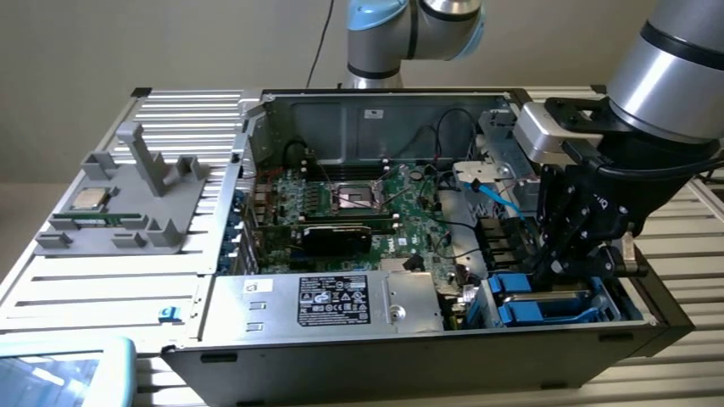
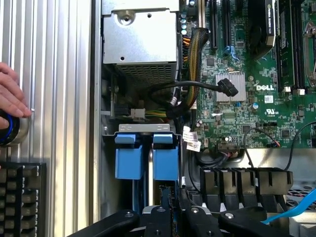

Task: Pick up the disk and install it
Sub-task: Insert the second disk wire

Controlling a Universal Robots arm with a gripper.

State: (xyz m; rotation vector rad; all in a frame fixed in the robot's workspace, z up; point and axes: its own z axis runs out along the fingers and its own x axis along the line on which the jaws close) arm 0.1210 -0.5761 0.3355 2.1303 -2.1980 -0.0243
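The white word "DELL" is printed on the green circuit board (image 2: 256,98), beside a small silver heat sink (image 2: 229,85). The black label (image 1: 334,298) on the silver box (image 1: 328,303) carries print too small to read.

A robot arm's gripper (image 1: 562,270) reaches into an open computer case (image 1: 374,356) above blue drive carriers (image 1: 543,305), beside the motherboard (image 1: 362,203) and power supply (image 1: 328,301).
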